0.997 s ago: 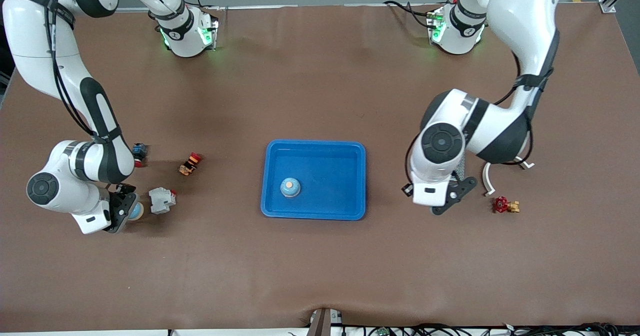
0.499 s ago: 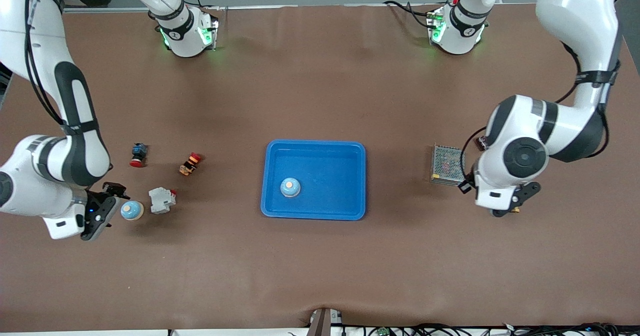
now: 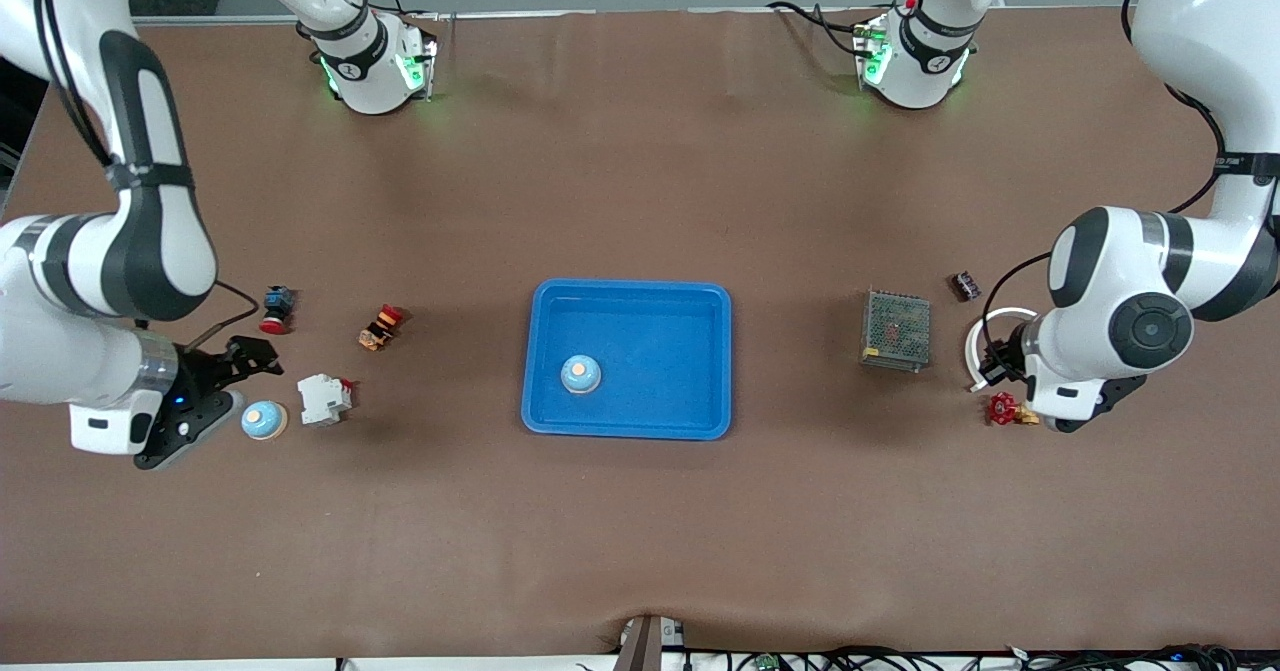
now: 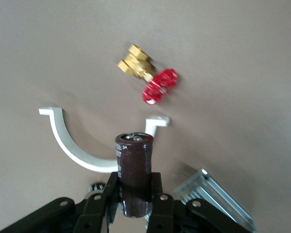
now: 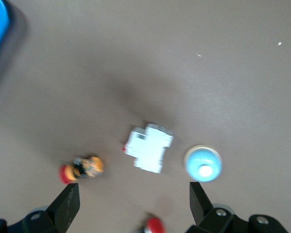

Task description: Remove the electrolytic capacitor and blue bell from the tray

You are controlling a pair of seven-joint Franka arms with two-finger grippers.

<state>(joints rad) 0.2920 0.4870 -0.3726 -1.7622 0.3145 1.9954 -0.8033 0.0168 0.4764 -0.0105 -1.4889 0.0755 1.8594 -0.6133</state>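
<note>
A blue tray (image 3: 630,289) sits mid-table with one blue bell (image 3: 580,373) in it. A second blue bell (image 3: 264,419) stands on the table toward the right arm's end; it also shows in the right wrist view (image 5: 202,163). My right gripper (image 3: 225,391) is open and empty, raised well above that bell, which lies off one fingertip (image 5: 199,199) of the gripper (image 5: 134,204). My left gripper (image 4: 135,187) is shut on a dark brown capacitor (image 4: 134,165), held upright over a white curved bracket (image 4: 72,145). In the front view the left wrist (image 3: 1075,371) hides the capacitor.
Near the right gripper are a white breaker (image 3: 324,398), an orange-red switch (image 3: 381,326) and a red push button (image 3: 275,308). Near the left gripper are a metal mesh box (image 3: 895,329), a red valve (image 3: 1010,409), the bracket (image 3: 975,346) and a small dark part (image 3: 965,284).
My left arm has swung from beside the tray toward its own end of the table, uncovering the mesh box. My right gripper has drawn back from the bell, which now stands free.
</note>
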